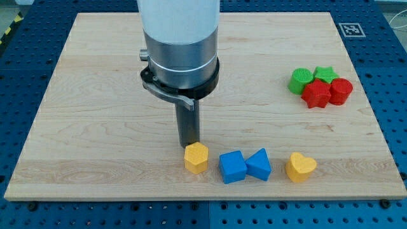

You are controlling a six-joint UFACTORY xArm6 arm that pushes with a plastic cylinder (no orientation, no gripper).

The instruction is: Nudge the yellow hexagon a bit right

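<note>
The yellow hexagon (196,158) lies near the board's bottom edge, a little left of centre. My tip (188,145) stands just above it in the view, at its upper left edge, touching or nearly touching it. The dark rod hangs from the arm's white and silver body (180,44), which covers the board's top centre. A blue cube (232,167) lies right of the hexagon with a small gap between them.
A blue triangular block (259,164) touches the blue cube's right side. A yellow heart (300,166) lies further right. At the right, a green cylinder (299,81), a green star (325,74), a red star (316,94) and a red cylinder (341,91) cluster together. The wooden board (89,127) rests on a blue table.
</note>
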